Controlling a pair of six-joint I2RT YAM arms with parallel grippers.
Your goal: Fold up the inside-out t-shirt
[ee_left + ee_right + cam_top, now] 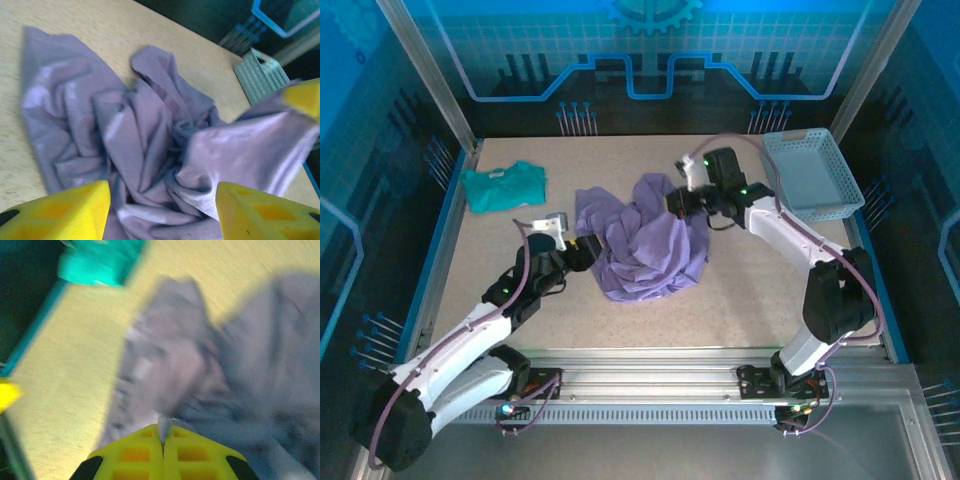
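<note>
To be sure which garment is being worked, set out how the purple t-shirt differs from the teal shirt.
Colour: the purple t-shirt is lavender, the teal shirt blue-green.
Size: the purple t-shirt spreads wider than the teal shirt.
Pose: the purple t-shirt is a crumpled heap mid-table; the teal shirt lies compact at far left.
Grip: the right gripper pinches the purple t-shirt; nothing touches the teal shirt.
Both lie on the table.

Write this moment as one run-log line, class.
purple t-shirt: crumpled, mid-table | right end effector: shut on purple t-shirt | left end effector: open, above fabric | fold: not started
</note>
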